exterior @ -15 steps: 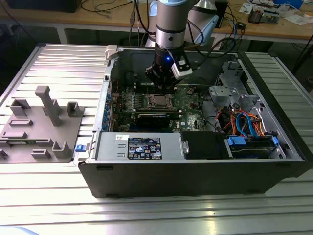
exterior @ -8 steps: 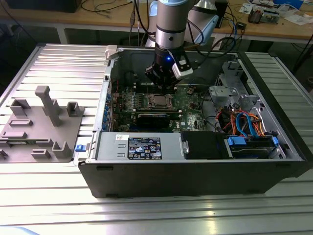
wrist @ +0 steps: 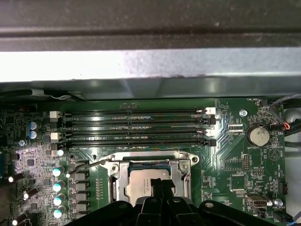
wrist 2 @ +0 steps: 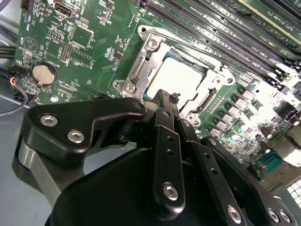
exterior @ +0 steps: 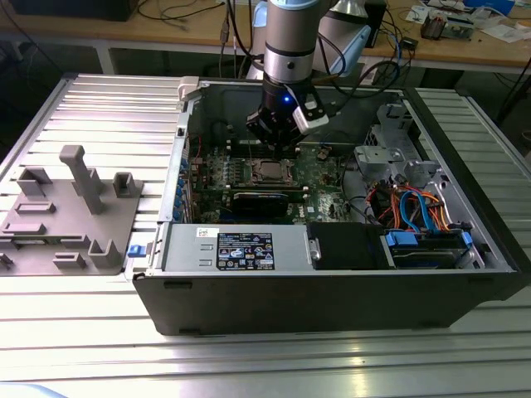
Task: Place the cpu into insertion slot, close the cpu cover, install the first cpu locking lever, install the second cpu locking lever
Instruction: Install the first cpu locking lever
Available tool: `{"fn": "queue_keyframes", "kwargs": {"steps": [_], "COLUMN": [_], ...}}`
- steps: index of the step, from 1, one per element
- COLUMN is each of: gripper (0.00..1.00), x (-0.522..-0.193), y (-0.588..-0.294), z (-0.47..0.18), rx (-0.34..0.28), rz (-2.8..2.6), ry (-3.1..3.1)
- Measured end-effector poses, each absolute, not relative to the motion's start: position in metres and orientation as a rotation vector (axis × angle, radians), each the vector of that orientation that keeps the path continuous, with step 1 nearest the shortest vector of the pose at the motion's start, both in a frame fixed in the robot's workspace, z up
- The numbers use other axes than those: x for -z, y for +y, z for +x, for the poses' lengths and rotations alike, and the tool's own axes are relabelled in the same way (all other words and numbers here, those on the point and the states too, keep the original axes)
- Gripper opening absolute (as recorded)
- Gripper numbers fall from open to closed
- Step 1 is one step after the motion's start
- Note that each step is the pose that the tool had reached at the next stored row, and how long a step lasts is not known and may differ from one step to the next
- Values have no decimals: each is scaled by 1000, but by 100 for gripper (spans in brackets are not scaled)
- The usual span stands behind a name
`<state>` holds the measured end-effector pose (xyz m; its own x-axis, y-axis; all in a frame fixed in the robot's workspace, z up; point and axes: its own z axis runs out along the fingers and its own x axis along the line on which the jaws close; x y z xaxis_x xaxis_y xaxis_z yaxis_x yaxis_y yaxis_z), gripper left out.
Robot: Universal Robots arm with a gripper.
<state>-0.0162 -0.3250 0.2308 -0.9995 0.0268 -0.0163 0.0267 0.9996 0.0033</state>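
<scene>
End effector poised just above the cpu, fingers together — cpu seated in the slot, cover closed over it, inside the case on the table.

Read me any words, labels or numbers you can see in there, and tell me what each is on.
Nothing can be quoted.
Print on the sticker of the grey cover: too small to read.
White lettering on the green circuit board: too small and blurred.
Top of the cpu: no marks visible.
</scene>
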Motion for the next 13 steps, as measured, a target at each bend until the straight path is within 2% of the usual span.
{"fn": "queue_keyframes", "kwargs": {"steps": [13], "gripper": [11], "x": [-231], "y": [-325], "z": [-16], "rx": [-5], "rz": [-27], "ry": [3125]}}
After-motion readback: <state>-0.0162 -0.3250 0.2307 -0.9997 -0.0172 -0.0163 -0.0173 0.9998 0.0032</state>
